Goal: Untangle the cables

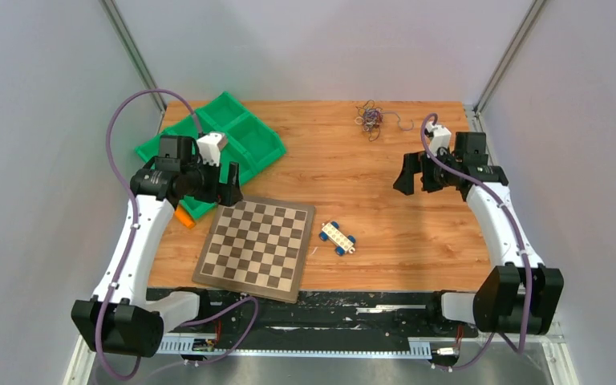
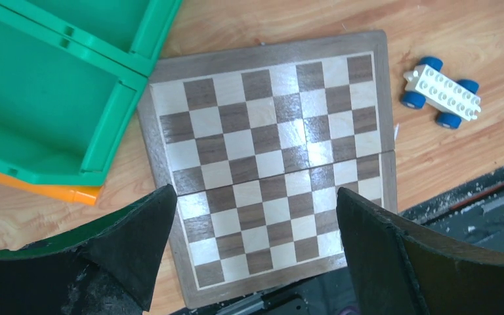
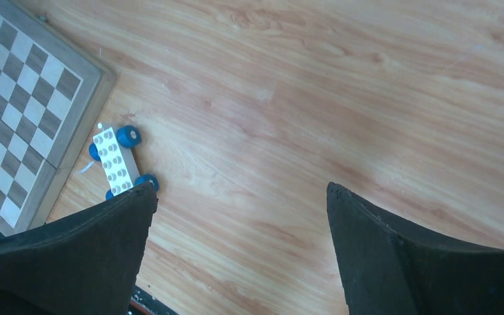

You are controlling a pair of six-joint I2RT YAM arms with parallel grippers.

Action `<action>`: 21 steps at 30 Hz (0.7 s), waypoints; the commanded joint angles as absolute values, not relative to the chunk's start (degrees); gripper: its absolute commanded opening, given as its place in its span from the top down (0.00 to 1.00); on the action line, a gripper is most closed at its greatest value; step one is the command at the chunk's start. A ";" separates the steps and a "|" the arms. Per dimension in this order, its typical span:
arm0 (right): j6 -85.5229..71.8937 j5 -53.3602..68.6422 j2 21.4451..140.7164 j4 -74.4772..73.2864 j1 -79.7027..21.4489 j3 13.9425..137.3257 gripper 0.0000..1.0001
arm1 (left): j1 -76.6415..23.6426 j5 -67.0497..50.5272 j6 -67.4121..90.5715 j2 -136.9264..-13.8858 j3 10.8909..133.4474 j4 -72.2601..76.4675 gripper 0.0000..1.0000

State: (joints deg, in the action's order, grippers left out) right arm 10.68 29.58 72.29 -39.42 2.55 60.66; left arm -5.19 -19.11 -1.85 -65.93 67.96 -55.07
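Cables (image 1: 370, 119) only in top view; left gripper (image 2: 254, 192), right gripper (image 3: 241, 188) both spread wide, empty.

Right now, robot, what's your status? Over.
Left claw, right claw open, empty. Cables knotted at far edge, untouched. Chessboard, toy car nearer, not blocking. Over.

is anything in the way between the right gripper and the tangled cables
Nothing visible does. The cables lie near the far edge of the table, and only bare wood separates them from the open right gripper. The toy car and chessboard sit off that path.
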 commanded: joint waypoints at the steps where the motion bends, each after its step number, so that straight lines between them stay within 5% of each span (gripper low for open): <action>1: 9.80 27.52 78.80 -36.10 1.16 69.39 0.00 | -5.39 -15.26 2.48 -61.16 67.44 -46.69 0.00; 21: 8.51 4.63 135.90 -26.77 -10.46 124.43 0.00 | -5.36 -17.27 12.95 -61.78 64.86 -33.59 0.00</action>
State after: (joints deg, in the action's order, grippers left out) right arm 8.82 12.29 129.67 -31.29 -9.17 115.26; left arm -5.19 -16.08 10.68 -60.86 65.87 -36.27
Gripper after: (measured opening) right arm 0.998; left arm 1.000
